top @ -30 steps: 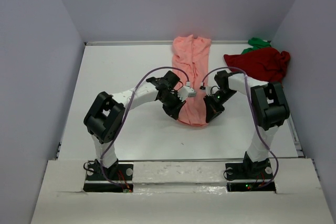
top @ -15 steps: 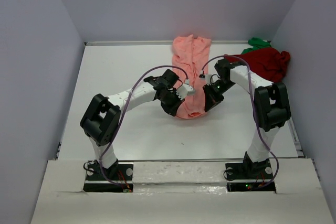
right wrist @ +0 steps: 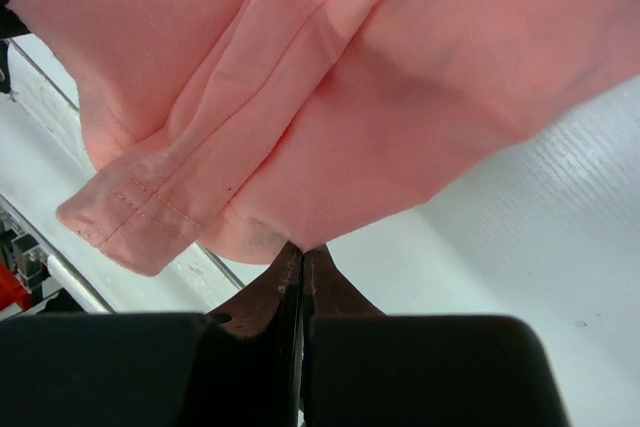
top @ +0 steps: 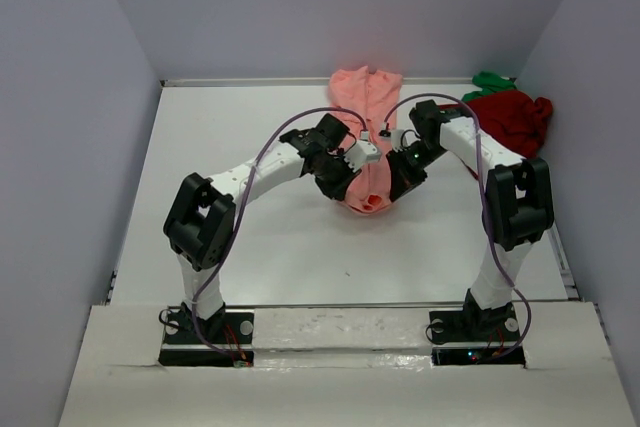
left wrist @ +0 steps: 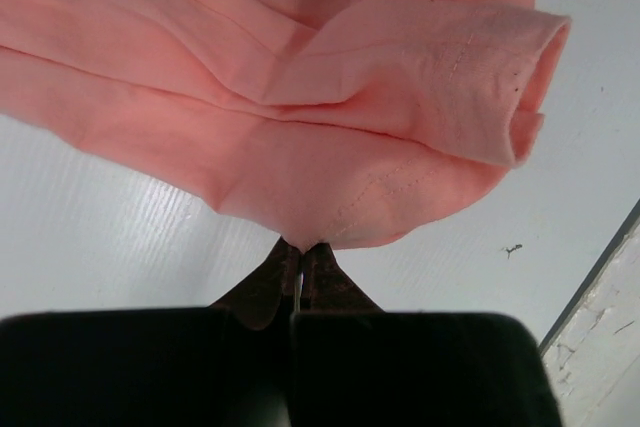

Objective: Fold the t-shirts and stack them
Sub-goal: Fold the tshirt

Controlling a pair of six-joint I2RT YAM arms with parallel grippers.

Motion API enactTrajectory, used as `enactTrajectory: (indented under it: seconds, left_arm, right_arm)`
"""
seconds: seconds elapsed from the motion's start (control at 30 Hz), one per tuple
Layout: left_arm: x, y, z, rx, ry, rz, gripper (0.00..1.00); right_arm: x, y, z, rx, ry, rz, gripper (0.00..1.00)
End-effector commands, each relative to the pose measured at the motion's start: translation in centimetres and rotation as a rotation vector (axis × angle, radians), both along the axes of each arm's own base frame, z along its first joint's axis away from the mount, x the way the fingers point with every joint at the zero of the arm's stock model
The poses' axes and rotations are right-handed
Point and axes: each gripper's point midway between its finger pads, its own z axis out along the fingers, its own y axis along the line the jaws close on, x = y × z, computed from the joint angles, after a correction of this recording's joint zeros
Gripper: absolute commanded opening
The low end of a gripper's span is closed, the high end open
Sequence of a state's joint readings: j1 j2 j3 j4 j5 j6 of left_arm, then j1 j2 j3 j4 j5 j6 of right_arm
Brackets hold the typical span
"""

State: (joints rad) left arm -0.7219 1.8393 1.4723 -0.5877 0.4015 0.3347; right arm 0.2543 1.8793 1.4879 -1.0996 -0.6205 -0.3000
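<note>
Salmon-pink soft creased t-shirt [top: 362, 97] pinched by left end effector [left wrist: 300, 253] and right end effector [right wrist: 302, 253].

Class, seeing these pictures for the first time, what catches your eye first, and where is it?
The salmon-pink t-shirt stands out in the middle of the table, its near end pinched by the left gripper and the right gripper, both shut. The dark red t-shirt is heaped in the far right corner, a green crumple behind it.
</note>
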Motion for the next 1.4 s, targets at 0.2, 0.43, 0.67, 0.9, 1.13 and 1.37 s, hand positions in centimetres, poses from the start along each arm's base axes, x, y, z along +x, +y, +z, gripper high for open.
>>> enactTrajectory:
  seconds: [0.2,0.43,0.67,0.9,1.13,1.37]
  left_arm:
    - [3.1,0.0,2.9,-0.014,-0.082,0.070,0.00]
    - [5.5,1.2,4.1,-0.024,-0.133,0.154,0.00]
    - [7.2,1.9,4.8,-0.032,-0.159,0.202,0.00]
    - [7.6,1.3,3.8,-0.038,-0.138,0.209,0.00]
    - [8.6,0.7,3.5,-0.038,-0.146,0.214,0.00]
    - [11.5,0.1,4.1,-0.055,-0.204,0.263,0.00]
  right_arm:
    - [3.0,-0.7,1.9,-0.046,-0.136,-0.031,0.00]
    - [5.1,-1.0,2.9,-0.074,-0.231,-0.071,0.00]
    - [6.8,-0.9,3.5,-0.080,-0.277,-0.096,0.00]
    - [8.9,-0.9,3.3,-0.103,-0.309,-0.112,0.00]
    - [10.7,-0.6,2.7,-0.111,-0.320,-0.114,0.00]
    - [12.5,-0.4,2.1,-0.117,-0.345,-0.126,0.00]
